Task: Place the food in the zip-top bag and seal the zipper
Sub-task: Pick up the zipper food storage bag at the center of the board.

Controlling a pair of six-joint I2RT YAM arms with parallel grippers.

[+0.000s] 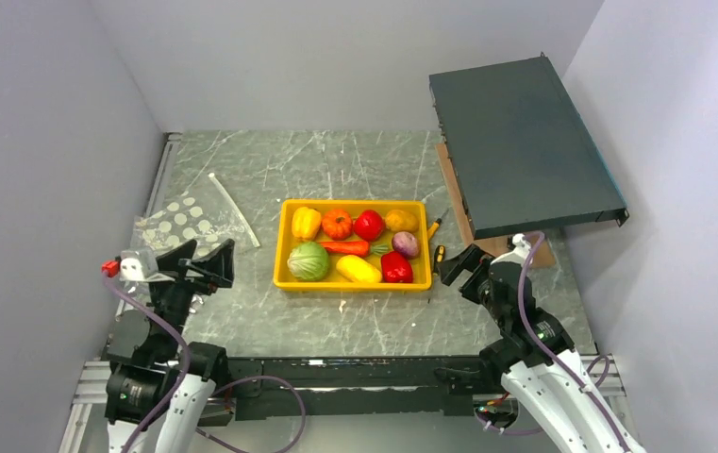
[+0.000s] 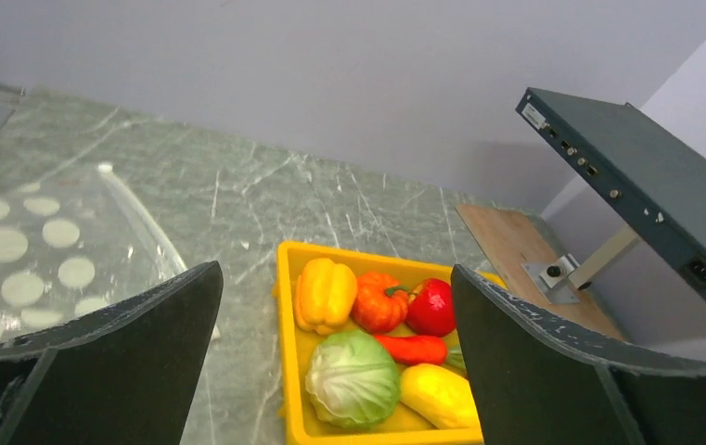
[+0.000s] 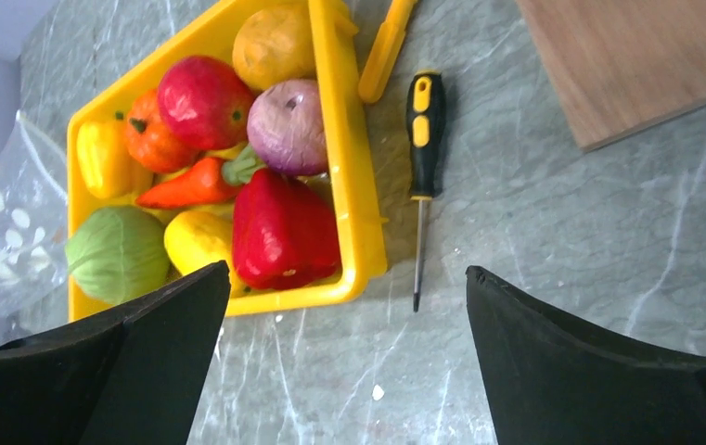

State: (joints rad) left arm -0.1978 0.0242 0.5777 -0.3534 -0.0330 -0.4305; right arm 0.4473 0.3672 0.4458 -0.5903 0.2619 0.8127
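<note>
The yellow tray [image 1: 284,247] at mid-table holds the food: yellow pepper [image 1: 306,223], orange pumpkin [image 1: 337,223], red tomato [image 1: 368,225], a yellow piece [image 1: 400,220], purple onion [image 1: 406,243], carrot [image 1: 345,247], green cabbage [image 1: 308,261], another yellow piece [image 1: 359,269] and red pepper [image 1: 395,267]. The clear dotted zip-top bag [image 1: 190,219] lies flat at the left, its whitish zipper [image 1: 232,209] along its right edge. My left gripper [image 1: 211,264] is open and empty just near the bag. My right gripper [image 1: 456,264] is open and empty right of the tray.
A dark flat box [image 1: 520,142] rests tilted over a wooden board [image 1: 454,184] at the back right. A yellow-and-black screwdriver [image 3: 422,139] and a yellow tool [image 3: 386,46] lie between the tray and the board. Grey walls enclose the table.
</note>
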